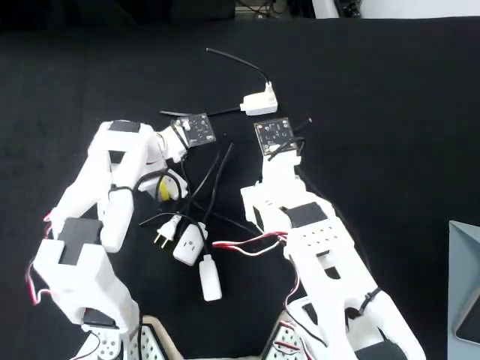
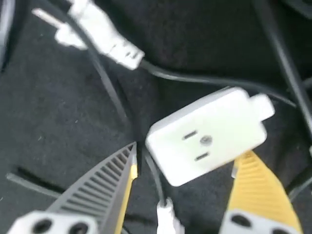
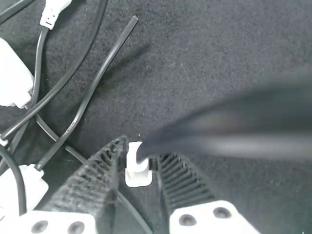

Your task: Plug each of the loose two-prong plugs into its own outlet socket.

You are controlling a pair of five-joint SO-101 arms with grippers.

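Black tablecloth lay under both arms as the left gripper stood wide open astride a white outlet socket. The right gripper was pinching a small white plug. Pickup appeared underway; next, the prongs would need aligning with the slots.

I see a black cloth covering the whole work area out to the far edge, and its fuzzy weave is plain in the 2 wrist views. The light on it falls soft and even. Past the far edge there is a thin strip of room, with a white surface at the far right and dark clutter near the middle. 1 grey-blue slab pokes in at the right edge.
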